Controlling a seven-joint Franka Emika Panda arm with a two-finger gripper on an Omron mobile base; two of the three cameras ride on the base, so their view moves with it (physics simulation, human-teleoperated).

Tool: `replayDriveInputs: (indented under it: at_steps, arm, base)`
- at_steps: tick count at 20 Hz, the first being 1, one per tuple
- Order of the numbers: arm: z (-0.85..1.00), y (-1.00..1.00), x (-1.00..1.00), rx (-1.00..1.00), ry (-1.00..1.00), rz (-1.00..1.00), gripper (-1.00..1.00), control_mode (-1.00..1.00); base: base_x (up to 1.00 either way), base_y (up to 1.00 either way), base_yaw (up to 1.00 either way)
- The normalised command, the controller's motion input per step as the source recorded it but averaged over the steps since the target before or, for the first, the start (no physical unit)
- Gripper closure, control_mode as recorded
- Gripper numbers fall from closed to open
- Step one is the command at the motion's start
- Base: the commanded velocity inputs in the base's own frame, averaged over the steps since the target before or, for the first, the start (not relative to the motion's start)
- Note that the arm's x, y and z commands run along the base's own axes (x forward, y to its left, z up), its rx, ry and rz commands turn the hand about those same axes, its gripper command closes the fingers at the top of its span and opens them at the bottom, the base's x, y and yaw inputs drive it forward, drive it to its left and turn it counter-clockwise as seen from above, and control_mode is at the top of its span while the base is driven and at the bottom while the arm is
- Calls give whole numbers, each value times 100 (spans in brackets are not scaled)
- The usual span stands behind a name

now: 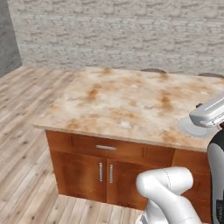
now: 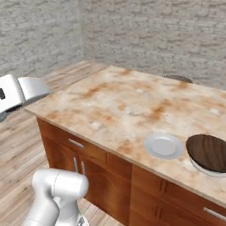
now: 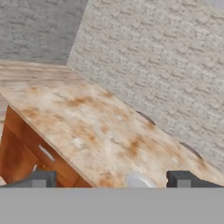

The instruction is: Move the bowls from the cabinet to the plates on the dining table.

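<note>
The dining table (image 1: 122, 105) with its marbled top spreads across both base views. In the right base view, a bare white plate (image 2: 163, 146) lies near the table's front edge. Just right of it a dark brown bowl (image 2: 209, 152) sits upright on a second plate, whose pale rim (image 2: 204, 170) peeks out beneath. In the left base view my white wrist (image 1: 209, 114) hangs over the bare plate (image 1: 191, 127) and hides part of it. In the hand view my gripper (image 3: 111, 180) is open, nothing between its fingertips (image 3: 40, 179), and the plate (image 3: 138, 180) lies low between them. The cabinet is in view.
Dark chair backs (image 1: 153, 70) (image 2: 178, 78) rise just past the table's far edge, in front of a pale brick wall. Under the top are brown drawers and doors with silver handles (image 1: 106, 148). Open wooden floor (image 1: 26, 131) lies left of the table.
</note>
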Motion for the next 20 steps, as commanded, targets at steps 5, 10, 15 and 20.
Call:
replayDriveInputs:
  at_steps: [5,10,15,20]
  arm:
    - [0,0,0,0,0,0,-100,100]
    - [0,0,0,0,0,0,-100,100]
    - [0,0,0,0,0,0,-100,100]
    - [0,0,0,0,0,0,-100,100]
  base:
    - [-10,17,50]
    - [-9,22,49]
    - [-1,31,46]
    - [0,32,46]
